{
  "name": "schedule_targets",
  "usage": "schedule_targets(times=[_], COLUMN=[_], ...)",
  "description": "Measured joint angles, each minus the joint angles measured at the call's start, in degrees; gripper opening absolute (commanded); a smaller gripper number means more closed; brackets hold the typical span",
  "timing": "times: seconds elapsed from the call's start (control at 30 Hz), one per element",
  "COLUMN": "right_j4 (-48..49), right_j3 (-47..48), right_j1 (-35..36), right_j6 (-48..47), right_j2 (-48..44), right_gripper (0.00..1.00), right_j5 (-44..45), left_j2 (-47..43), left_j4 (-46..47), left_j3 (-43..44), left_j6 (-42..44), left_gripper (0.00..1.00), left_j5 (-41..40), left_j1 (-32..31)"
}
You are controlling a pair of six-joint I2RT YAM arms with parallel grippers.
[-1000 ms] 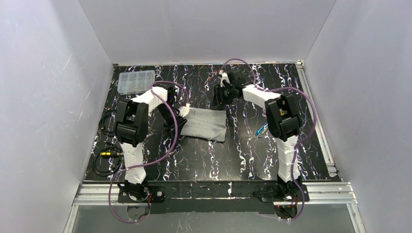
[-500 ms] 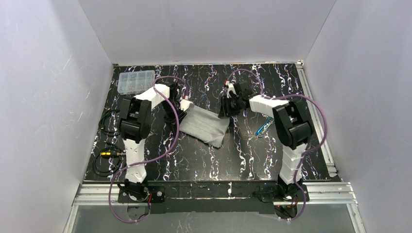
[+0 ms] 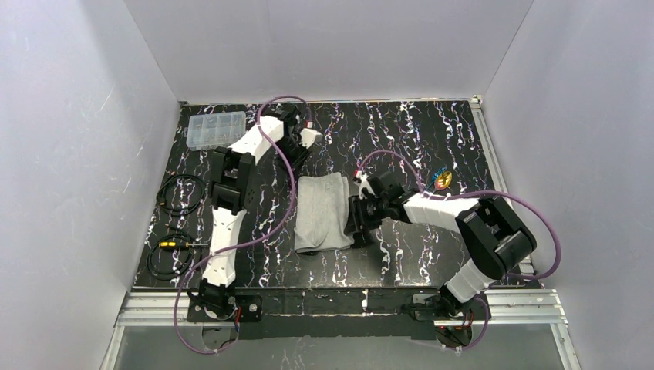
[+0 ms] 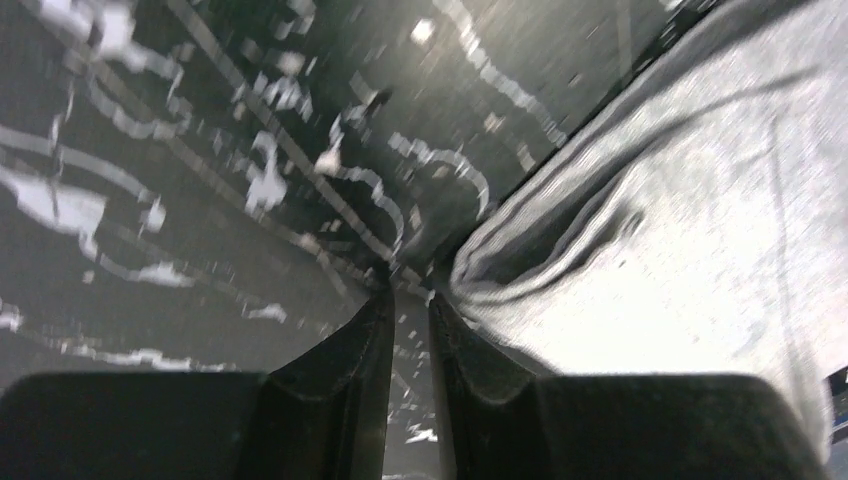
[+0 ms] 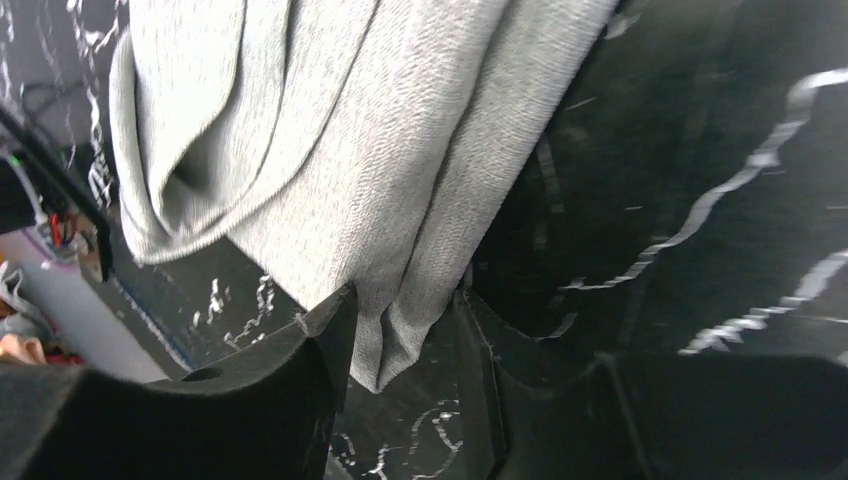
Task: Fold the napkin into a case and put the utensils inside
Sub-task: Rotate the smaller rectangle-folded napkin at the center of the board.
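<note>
the napkin lies in the middle of the dark surface. it is folded into a tall grey shape. its long edges run from near to far. the far edge is a bit wavy, and the layers show along the side.

the right pincer is at the right long edge of the napkin, low down near the near corner. the folded edge sits between its two fingers, and they pinch the thick cloth. the fingers stand partly apart because the cloth fills the gap.

the left pincer is at the far left corner of the napkin. its fingers are almost together, with just a thin slit. only the surface shows through the slit, so it holds nothing. the cloth corner is just beside one finger tip.

the utensils lie far to the right, well apart from the napkin. a clear box sits in the far left corner. black cable loops lie at the left edge.

there is bare surface near the front of the napkin and between the napkin and the utensils.
</note>
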Motion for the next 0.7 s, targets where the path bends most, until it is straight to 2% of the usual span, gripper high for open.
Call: schedule_targets(times=[0.2,0.33,0.43,0.57,0.7], right_j4=[-1.73,-9.07,-13.79,-14.47,-13.16], right_j3=[-0.98,-0.61,1.66,3.08,2.29], right_j1=[3.08,0.42,-2.16,-2.43,-0.46], right_j6=[1.44,0.07,-1.51,-2.67,-2.75], right_j2=[-1.68,-7.1,-11.76,-14.32,-12.63], right_gripper=[0.51,0.51,0.48,0.39,0.23], right_j5=[-0.26,1.11,2.1,0.76,-1.86], left_j2=[4.7,6.69,6.23,2.4,-6.91], left_j4=[-1.99,-3.91,-5.66,-7.39,-10.16], left_j3=[8.46,13.0,14.93,11.82,0.52], left_j6=[-1.68,-2.6,-2.89,-3.04,-2.58], left_gripper=[0.18,0.2,0.24,0.31,0.33], left_j5=[1.51,2.89,3.63,6.62,9.73], left_j1=[-3.96,-5.46,-5.2,-3.56,-1.05])
